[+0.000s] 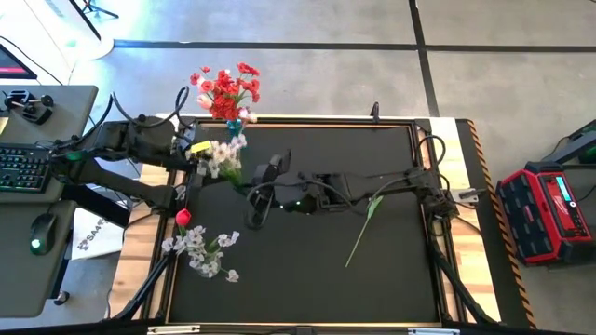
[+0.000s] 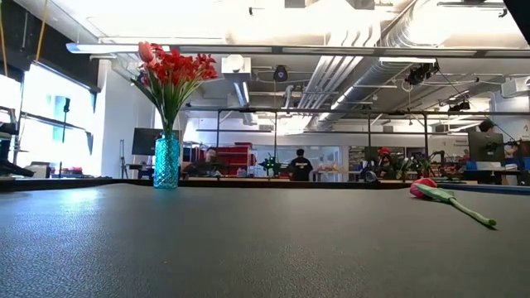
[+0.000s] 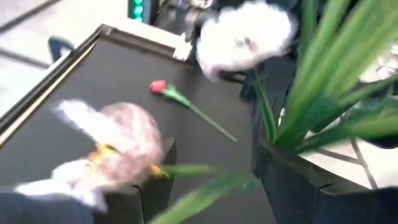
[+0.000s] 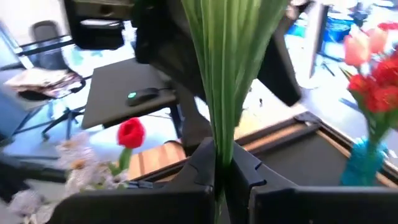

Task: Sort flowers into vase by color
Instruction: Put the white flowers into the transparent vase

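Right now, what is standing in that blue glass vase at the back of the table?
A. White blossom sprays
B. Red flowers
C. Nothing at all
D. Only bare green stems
B: the blue vase holds a bunch of red flowers, seen upright in the low view, while white sprays lie on the table's mat.

Bright overhead light; both wrist views blurred; window glare in low view.

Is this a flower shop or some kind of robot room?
Probably a robotics lab or workshop, not a shop: bare ceiling pipes overhead, people at workbenches behind, and a keyboard beside the black table.
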Action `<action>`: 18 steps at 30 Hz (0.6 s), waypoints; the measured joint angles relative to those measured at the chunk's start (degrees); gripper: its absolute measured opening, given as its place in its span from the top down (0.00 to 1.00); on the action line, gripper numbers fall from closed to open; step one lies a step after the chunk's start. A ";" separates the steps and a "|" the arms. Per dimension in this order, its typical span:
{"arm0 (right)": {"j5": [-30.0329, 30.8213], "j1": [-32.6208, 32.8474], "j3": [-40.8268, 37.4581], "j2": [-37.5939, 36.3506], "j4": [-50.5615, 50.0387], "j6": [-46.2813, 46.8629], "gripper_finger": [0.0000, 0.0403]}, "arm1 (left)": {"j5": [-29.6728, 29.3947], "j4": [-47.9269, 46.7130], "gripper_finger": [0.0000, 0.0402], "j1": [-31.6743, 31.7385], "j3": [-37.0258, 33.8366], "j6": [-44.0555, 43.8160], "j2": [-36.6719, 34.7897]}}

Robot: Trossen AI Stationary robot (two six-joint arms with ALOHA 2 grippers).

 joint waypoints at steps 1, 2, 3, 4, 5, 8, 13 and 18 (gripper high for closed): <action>-0.86 -0.13 -0.01 0.00 0.00 -0.27 1.00 | 0.39 0.97 0.48 0.00 0.00 0.92 0.00; -1.39 -0.24 -0.01 0.00 -0.03 -0.38 1.00 | 0.63 2.03 0.48 0.00 0.00 1.84 0.00; -1.81 -0.37 -0.01 0.00 -0.08 -0.34 1.00 | 1.00 3.17 0.48 0.00 0.00 2.95 0.02; -2.11 -0.49 -0.01 0.00 -0.13 -0.34 1.00 | 1.45 4.13 0.49 0.02 0.00 3.99 0.02; -2.45 -0.60 -0.01 0.00 -0.14 -0.34 1.00 | 2.04 4.98 0.50 0.02 0.00 4.75 0.00; -2.92 -0.81 -0.01 0.00 -0.06 -0.23 1.00 | 4.05 5.86 0.56 0.02 0.00 6.13 0.02; -2.90 -1.34 -0.04 0.00 0.13 1.86 1.00 | 4.34 5.93 0.69 0.02 0.00 6.02 0.35; -1.39 -1.81 -0.10 -0.22 0.33 5.48 1.00 | 1.75 5.83 0.77 0.02 0.03 3.17 -0.14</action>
